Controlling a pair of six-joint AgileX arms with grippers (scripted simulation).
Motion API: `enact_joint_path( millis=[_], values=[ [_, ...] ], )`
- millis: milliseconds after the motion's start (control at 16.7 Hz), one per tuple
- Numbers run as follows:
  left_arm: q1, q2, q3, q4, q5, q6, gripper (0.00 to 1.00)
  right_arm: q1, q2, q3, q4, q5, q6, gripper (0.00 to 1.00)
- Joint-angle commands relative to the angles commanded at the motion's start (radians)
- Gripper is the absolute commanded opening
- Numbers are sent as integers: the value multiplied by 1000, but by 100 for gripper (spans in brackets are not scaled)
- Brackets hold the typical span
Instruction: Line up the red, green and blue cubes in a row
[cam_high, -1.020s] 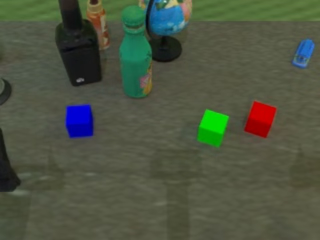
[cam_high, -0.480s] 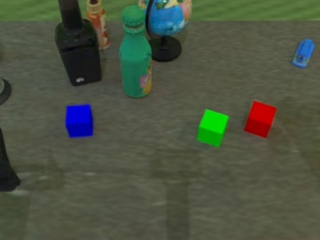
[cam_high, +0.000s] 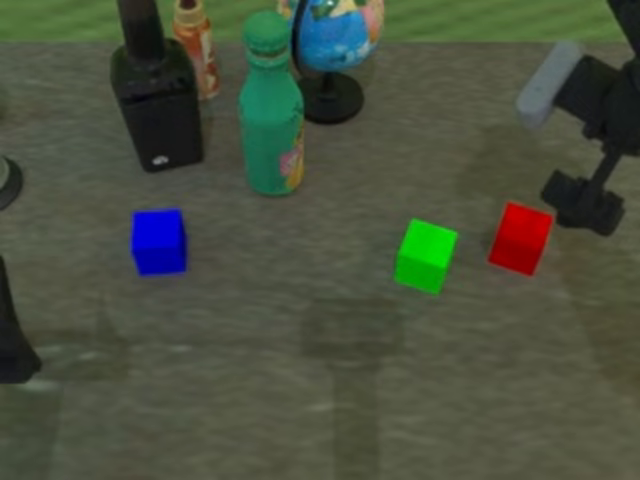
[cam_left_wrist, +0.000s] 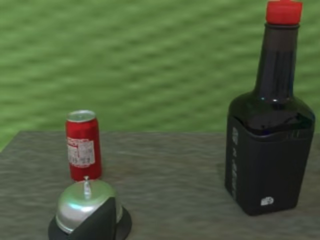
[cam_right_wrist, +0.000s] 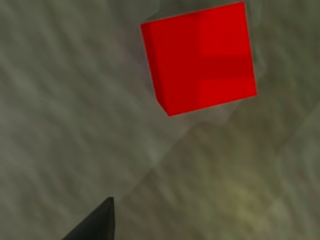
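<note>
The right hand (cam_high: 583, 203) hung just beside the red cube (cam_high: 520, 238) on the worktop (cam_high: 300, 380), not touching it, and I could not tell how wide its fingers stood. The green cube (cam_high: 427, 256) sat near the red one on its far side from the hand, the blue cube (cam_high: 158, 241) well beyond. A descent slightly off-centre could, I judged, knock the red cube askew or shove it into the green.
</note>
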Motion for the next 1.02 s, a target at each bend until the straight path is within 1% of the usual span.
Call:
enact_joint_path(
  millis=[240,420,840,1020],
  values=[
    [0,0,0,0,0,0,100,35,254,231,-135,-1,-102,100],
    [0,0,0,0,0,0,100,49,349,325,-184,-1,-142,100],
    [0,0,0,0,0,0,100,47,361,334,-187,-1,-148,100],
    [0,0,0,0,0,0,100,51,383,282,-116,0,-149,100]
  ],
)
